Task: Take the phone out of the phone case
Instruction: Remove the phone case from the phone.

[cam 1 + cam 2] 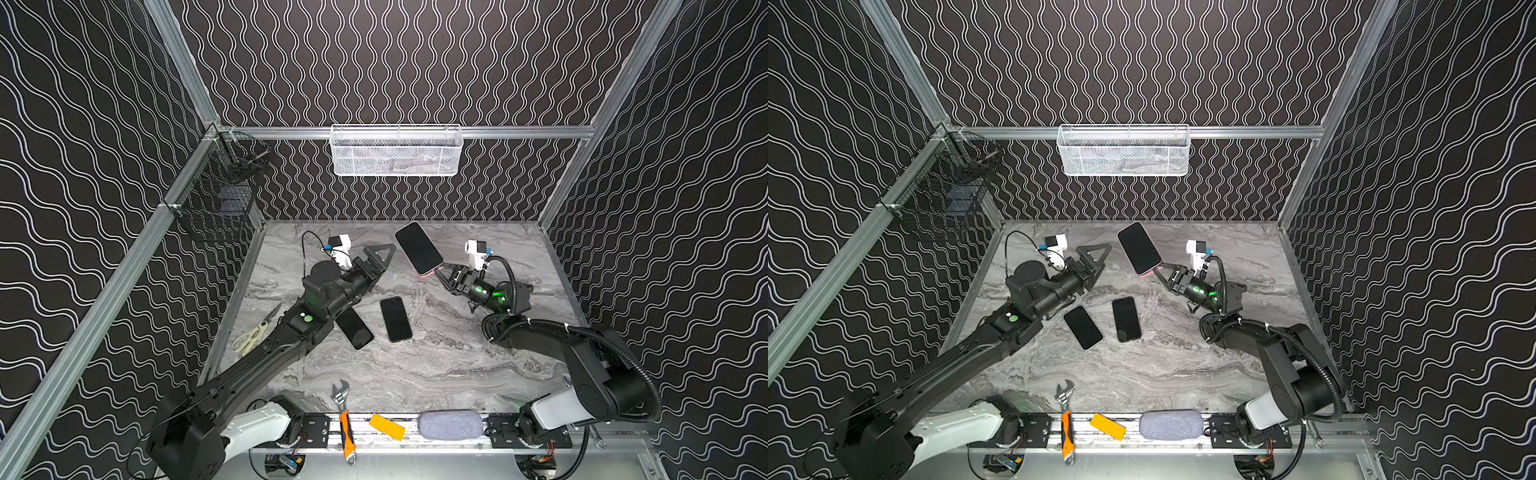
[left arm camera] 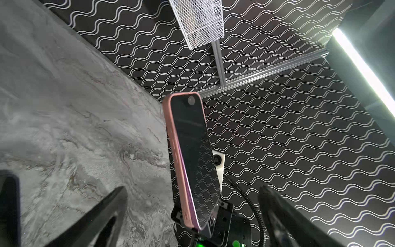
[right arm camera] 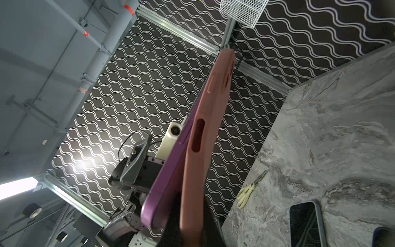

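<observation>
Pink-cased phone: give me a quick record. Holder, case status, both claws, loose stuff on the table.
phone: off the table, screen towards the top views
pink case: on the phone; the phone's purple edge gapes from it near the gripped end
right claw: shut on the lower end of the pink case
left claw: open, empty, beside the phone, not touching
task status: phone not yet out
loose items: dark phone, another dark phone, scissors, all flat on the table
</observation>
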